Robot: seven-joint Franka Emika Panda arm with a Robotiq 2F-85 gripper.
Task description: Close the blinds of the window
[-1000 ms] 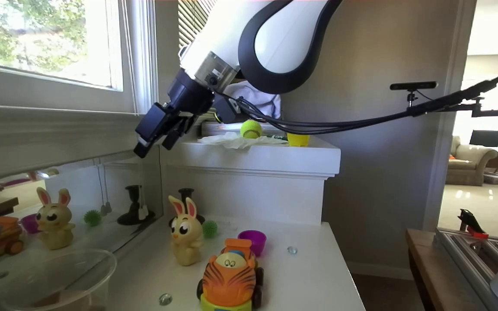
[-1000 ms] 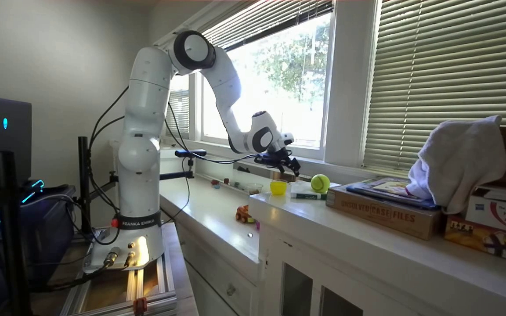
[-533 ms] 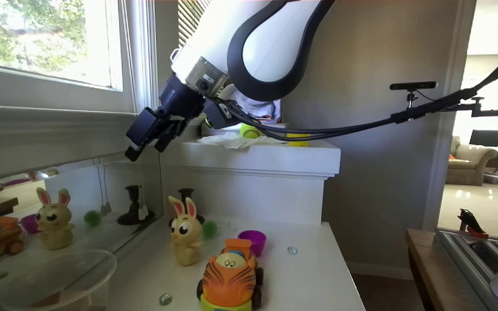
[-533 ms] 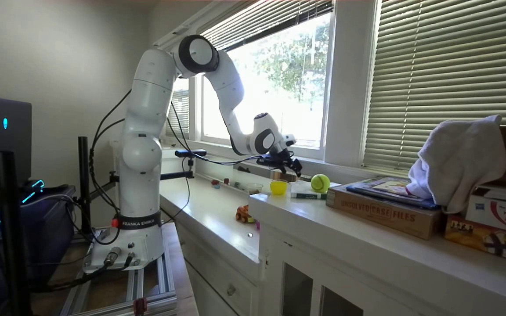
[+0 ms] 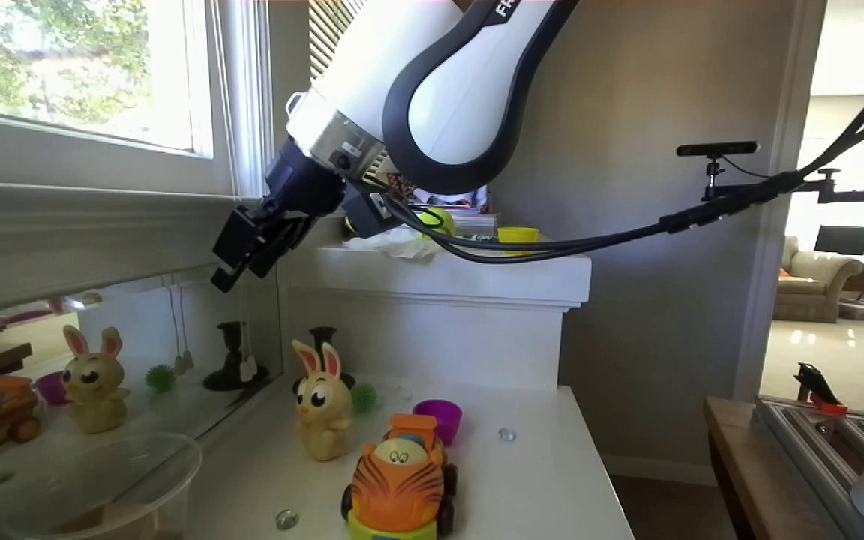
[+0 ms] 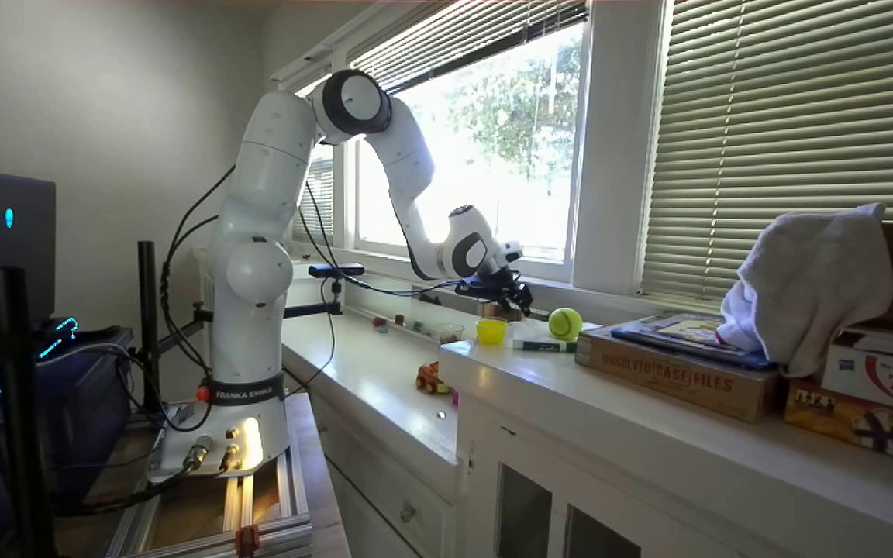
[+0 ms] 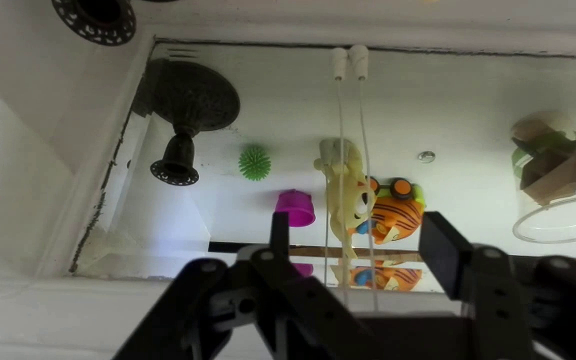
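The blinds point(image 6: 325, 186) show as thin slats on a narrow white-framed window point(image 6: 344, 194), partly hidden behind the arm. Larger lowered slats point(image 6: 803, 116) cover a window at the right; a narrow strip of slats point(image 5: 329, 34) shows behind the arm. Raised slats point(image 6: 485, 35) hang above the wide bare pane point(image 6: 485, 155). White pull cords point(image 7: 369, 215) with white tassels point(image 7: 360, 62) run between the fingers of my gripper point(image 7: 355, 225) in the wrist view, not gripped. The gripper point(image 5: 242, 271) is partly open, below the sill point(image 5: 102, 191); it also shows here point(image 6: 515, 302).
Below are a toy rabbit point(image 5: 323, 420), an orange tiger car point(image 5: 398, 484), a purple cup point(image 5: 439, 418), a green spiky ball point(image 7: 254, 162), a dark candlestick point(image 7: 198, 95) and a clear tub point(image 7: 563, 230). A raised ledge point(image 5: 439, 274) holds a tennis ball point(image 6: 565, 324) and yellow cup point(image 6: 491, 331).
My gripper has moved left and down in an exterior view, towards the wall and cords. The arm has lowered and leaned forward slightly. The gripper has partly closed.
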